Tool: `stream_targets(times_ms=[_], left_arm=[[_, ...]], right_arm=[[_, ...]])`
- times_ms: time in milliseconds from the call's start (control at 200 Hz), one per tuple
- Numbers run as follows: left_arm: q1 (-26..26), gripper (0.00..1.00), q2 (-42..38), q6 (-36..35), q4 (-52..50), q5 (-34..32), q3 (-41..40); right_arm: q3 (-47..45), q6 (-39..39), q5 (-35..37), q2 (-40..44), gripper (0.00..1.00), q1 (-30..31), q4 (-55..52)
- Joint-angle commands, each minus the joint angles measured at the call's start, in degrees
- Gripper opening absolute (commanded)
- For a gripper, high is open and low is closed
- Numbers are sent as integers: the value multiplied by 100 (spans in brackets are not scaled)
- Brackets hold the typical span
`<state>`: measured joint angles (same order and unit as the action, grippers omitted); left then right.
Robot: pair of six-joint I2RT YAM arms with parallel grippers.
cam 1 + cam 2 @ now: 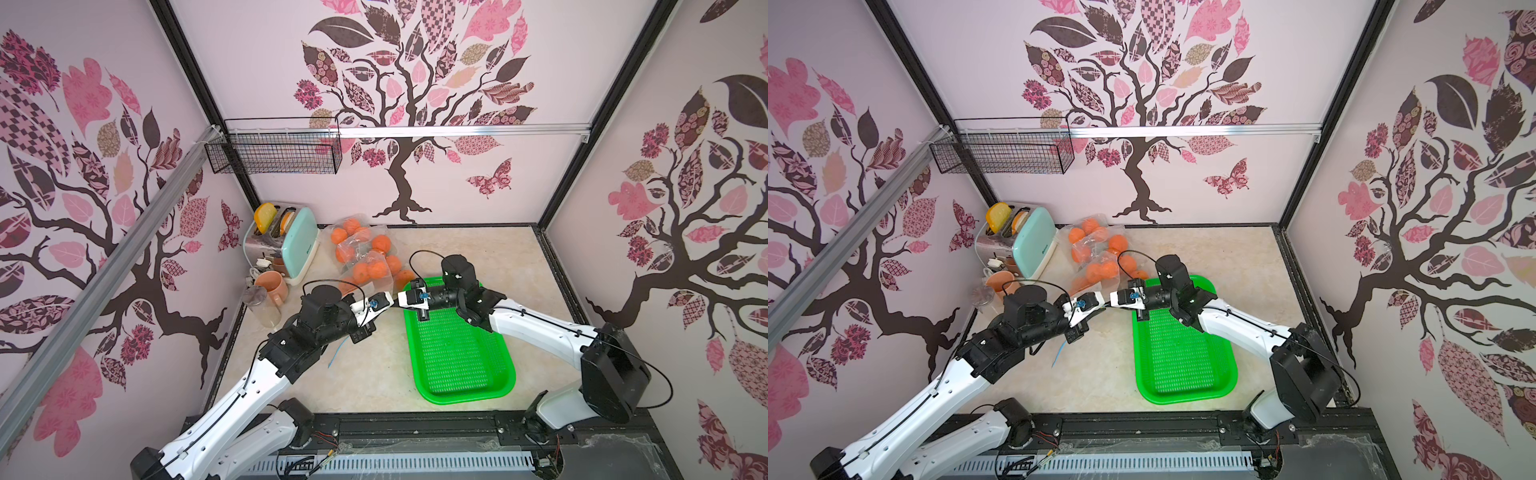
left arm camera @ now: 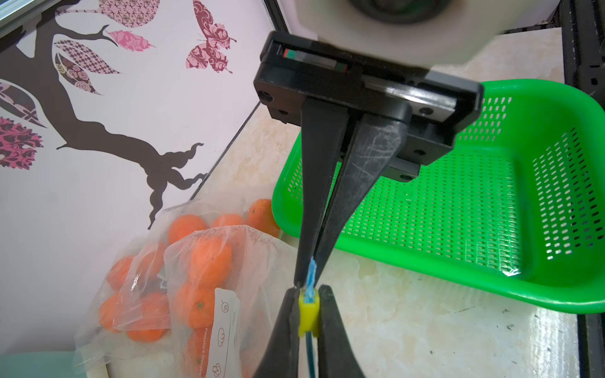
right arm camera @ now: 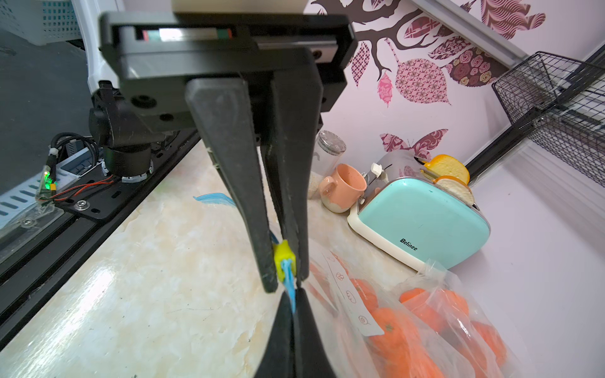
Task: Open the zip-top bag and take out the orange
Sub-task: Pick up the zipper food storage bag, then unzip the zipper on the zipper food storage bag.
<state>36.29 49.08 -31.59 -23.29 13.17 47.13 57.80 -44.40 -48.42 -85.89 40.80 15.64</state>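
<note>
Early going, I'd say: left gripper point(image 2: 307, 290) jaws clamped on the yellow slider point(image 2: 308, 315), right gripper point(image 3: 294, 294) jaws pinching the blue zip strip point(image 3: 288, 274) beside it, unzipping and the orange both left.

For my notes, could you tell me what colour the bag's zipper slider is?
Yellow slider, clearest in the left wrist view.

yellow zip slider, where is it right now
In the left wrist view the yellow zip slider is clamped in the left gripper, tip to tip with the right gripper, which pinches the blue zip strip, between the bagged oranges and the green tray.
</note>
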Motion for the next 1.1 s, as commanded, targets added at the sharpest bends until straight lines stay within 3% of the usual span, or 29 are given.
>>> stream_targets(times_ms=[0, 200, 600, 1095], left_arm=[[-10, 0, -72, 24, -142, -22, 108], [-15, 0, -160, 22, -523, -340, 258], [-11, 0, -190, 236, -1255, -1186, 639], [-16, 0, -489, 694, -2013, -1494, 867]], right_arm=[[106, 209, -96, 90, 0, -1, 82], [108, 919, 55, 258, 0, -3, 585], [42, 1566, 313, 424, 0, -157, 1117], [-11, 2461, 955, 370, 0, -381, 1859]])
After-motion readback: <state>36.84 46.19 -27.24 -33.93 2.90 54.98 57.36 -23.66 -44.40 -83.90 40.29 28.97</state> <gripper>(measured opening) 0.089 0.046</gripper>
